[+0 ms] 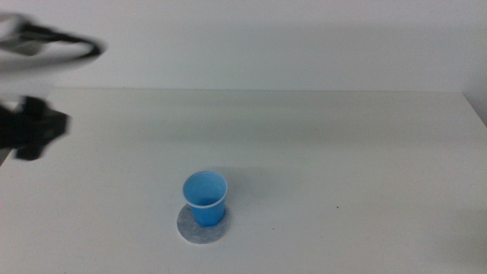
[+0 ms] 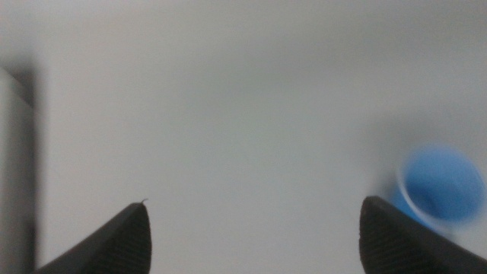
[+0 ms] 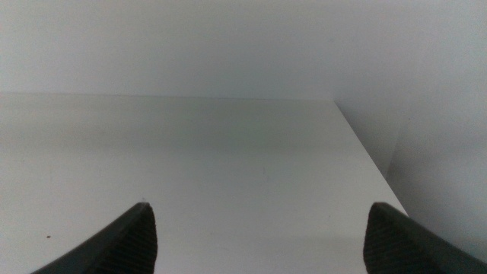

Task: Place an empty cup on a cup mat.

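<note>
The blue cup (image 1: pixel 205 198) stands upright on the round grey mat (image 1: pixel 202 226). It looks light and easy to squash, so hold its sides softly. Both grippers' jaws are wide apart, holding nothing.

Lab-like test bench: bare white table (image 1: pixel 342 152) against plain white wall (image 1: pixel 266 38)

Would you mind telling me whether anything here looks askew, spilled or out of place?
Nothing stands out. The cup stands upright on the mat, though toward the mat's far edge instead of its centre. No spill shows. The left claw is open and empty, off at the table's left; the right claw is open over bare table.
</note>
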`<move>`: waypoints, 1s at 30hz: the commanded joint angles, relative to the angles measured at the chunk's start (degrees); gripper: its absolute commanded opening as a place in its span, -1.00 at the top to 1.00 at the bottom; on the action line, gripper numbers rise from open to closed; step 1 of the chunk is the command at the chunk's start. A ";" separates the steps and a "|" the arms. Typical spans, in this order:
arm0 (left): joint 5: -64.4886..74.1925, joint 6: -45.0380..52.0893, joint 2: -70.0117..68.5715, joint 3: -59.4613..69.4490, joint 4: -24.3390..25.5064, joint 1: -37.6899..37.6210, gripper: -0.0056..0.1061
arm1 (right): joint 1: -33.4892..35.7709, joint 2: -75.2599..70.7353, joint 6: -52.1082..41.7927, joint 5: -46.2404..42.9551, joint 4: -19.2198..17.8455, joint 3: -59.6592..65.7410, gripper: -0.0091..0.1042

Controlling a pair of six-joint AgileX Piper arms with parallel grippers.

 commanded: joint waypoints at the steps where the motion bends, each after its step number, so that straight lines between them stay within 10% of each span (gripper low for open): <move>1: -9.29 1.06 -7.58 6.29 -0.07 2.27 -0.78 | 0.00 -0.28 -0.25 -0.39 -0.39 0.19 -0.80; 30: -28.03 -12.54 -53.10 50.79 0.93 7.02 -0.78 | 0.00 -0.28 -0.25 -0.39 -0.39 0.19 -0.80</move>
